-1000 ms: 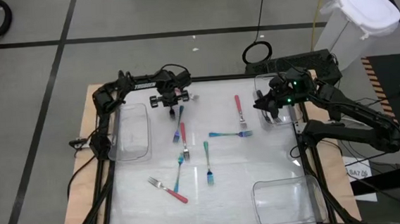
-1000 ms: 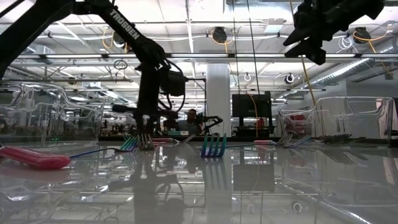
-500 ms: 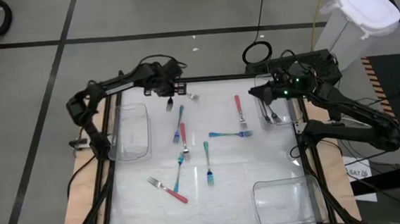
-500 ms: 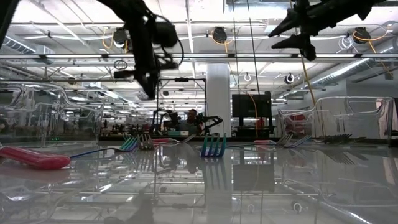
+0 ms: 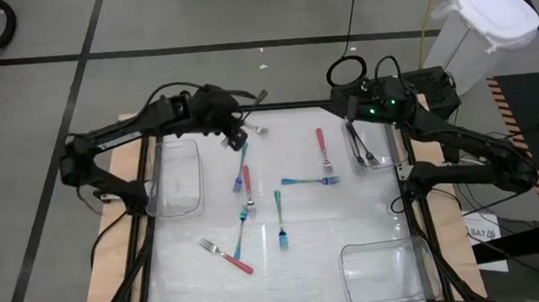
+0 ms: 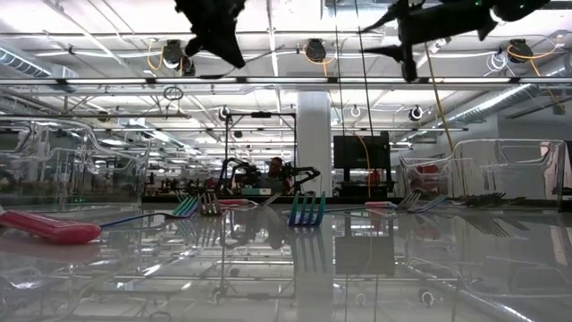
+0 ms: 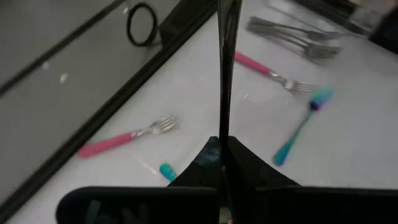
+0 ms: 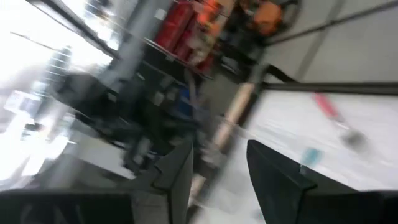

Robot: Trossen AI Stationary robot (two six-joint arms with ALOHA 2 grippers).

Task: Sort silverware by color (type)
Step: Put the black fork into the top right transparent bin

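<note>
Surface [image 5: 350, 217]: white and glossy, framed by a dark rail, with loose forks across its middle.
Left bin [image 5: 179, 191]: clear, set along the left edge of the surface; no contents can be made out.
Near-right bin [image 5: 384, 269]: clear, set at the near right corner; no contents can be made out.
Far-right bin [image 5: 385, 158]: clear, set at the far right corner, under the right arm.
Left tool [image 7: 222, 148]: raised well above the surface near the far edge, left of centre. The fingers are closed together on a black fork [image 7: 224, 68], which is gripped partway along and lies across the fingertips.
Right tool [image 8: 217, 180]: held high at the far right corner, just beyond the far-right bin. The fingers [image 8: 178, 171] are spread apart and nothing is held between them.
Black forks [image 5: 363, 150]: a small bundle lying inside the far-right bin.
Pink forks [image 5: 322, 147]: one lies right of centre, one [image 5: 246, 181] left of centre, one [image 5: 231, 258] toward the near left, and one [image 7: 118, 138] close to the far rail below the left tool.
Teal forks [image 5: 305, 180]: one lies crosswise at the centre, touching the tines of the right-hand pink fork. One [image 5: 280, 217] lies just nearer. Two [image 5: 242, 158] are laid in line with the left-of-centre pink fork.
</note>
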